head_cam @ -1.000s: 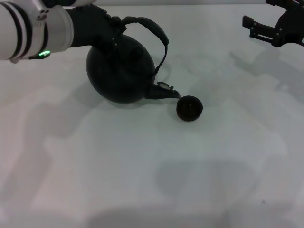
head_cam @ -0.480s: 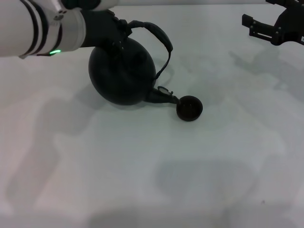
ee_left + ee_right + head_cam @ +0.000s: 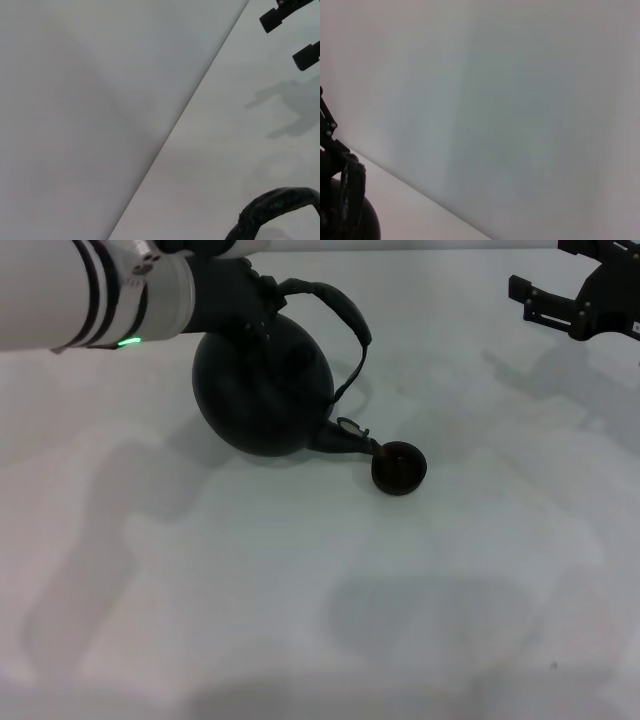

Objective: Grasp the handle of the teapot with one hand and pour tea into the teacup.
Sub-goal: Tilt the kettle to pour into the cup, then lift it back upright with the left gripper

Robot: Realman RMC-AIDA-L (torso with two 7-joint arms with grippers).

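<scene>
The black round teapot (image 3: 262,390) hangs tilted at the back left, its short spout (image 3: 350,432) pointing down and right at the rim of the small dark teacup (image 3: 399,467). My left gripper (image 3: 255,302) is shut on the left end of the arched handle (image 3: 345,315), above the pot's belly. The lid is hidden behind the gripper. A piece of the handle (image 3: 272,210) shows in the left wrist view. My right gripper (image 3: 535,302) stays parked at the far right back, open and holding nothing.
The white table (image 3: 300,620) stretches bare in front of the cup. A pale wall (image 3: 75,100) rises behind the table's back edge. Shadows of both arms lie on the surface.
My left arm has carried the teapot a little to the right, bringing the spout closer to the teacup's rim. The right arm and the cup have not moved.
</scene>
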